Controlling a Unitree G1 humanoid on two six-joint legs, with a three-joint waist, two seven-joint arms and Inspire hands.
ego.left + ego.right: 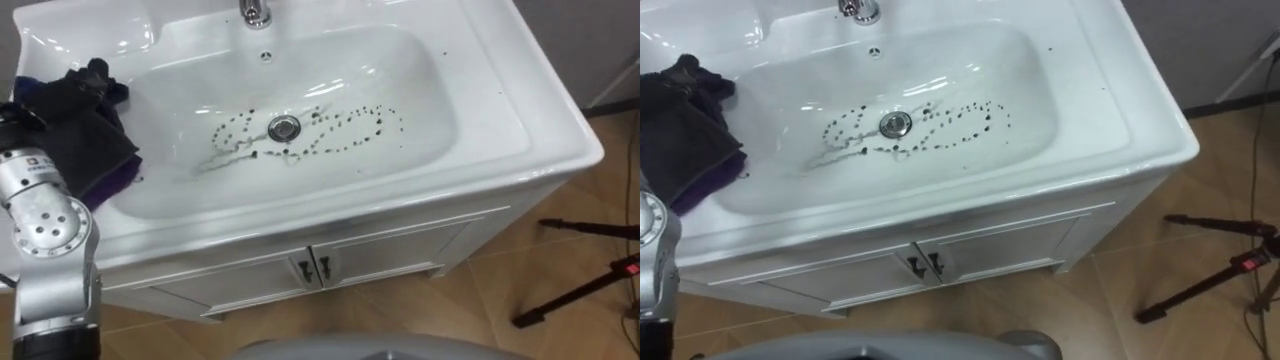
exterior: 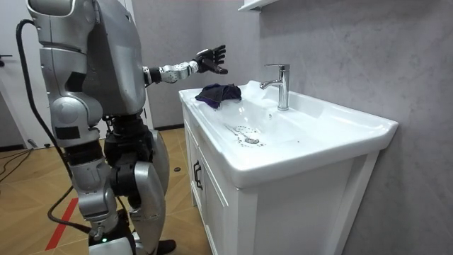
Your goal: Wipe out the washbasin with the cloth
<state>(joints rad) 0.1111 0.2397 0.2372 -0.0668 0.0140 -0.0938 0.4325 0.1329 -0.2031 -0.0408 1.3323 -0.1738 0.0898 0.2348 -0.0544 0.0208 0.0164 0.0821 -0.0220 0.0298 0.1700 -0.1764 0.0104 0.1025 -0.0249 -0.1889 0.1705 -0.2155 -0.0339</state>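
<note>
White basin (image 1: 540,120), dark specks (image 1: 350,135) round drain (image 1: 284,127) — dark cloth (image 1: 90,150) on rim, left hand (image 2: 212,60) wide open above.

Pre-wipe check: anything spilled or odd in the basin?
Yes: dark specks scattered in loops around the drain of the basin, with a grey smear beside it. The dark cloth lies bunched on the left rim.
</note>
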